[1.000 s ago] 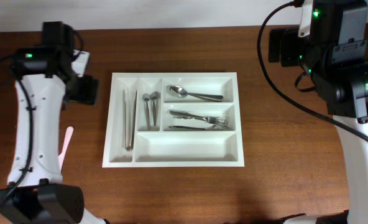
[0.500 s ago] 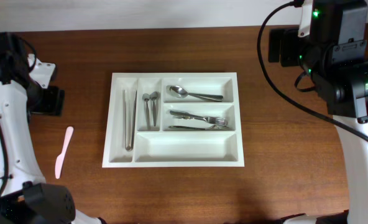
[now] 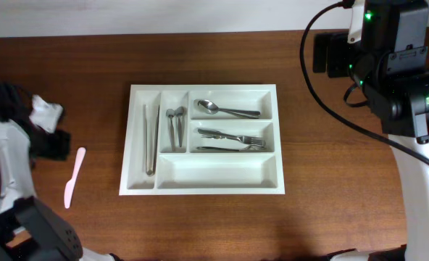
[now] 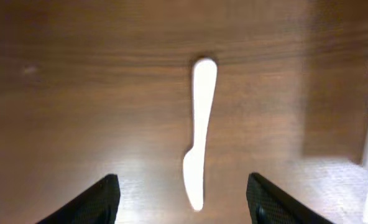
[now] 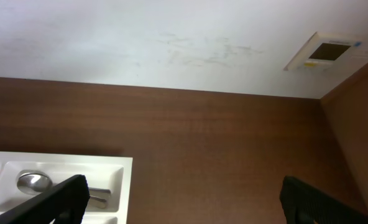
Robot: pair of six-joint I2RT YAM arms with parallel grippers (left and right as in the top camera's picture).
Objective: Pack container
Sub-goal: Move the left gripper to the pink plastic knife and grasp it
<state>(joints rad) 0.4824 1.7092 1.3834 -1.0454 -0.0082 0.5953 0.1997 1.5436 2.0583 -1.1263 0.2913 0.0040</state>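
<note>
The white container sits mid-table with five compartments. It holds tongs, two small spoons, a large spoon and forks. Its wide front compartment is bare. A pale pink plastic knife lies on the wood left of the container. In the left wrist view the knife lies between and ahead of my open left gripper. My right gripper is open and empty, held high at the back right, with the container's corner at lower left.
The table is dark wood. A pale wall runs along its far edge. The left arm is at the table's left edge, the right arm at the back right.
The left arm has swung left and toward the front, from beside the container's back left corner to a spot near the pink knife. The right arm has not moved.
</note>
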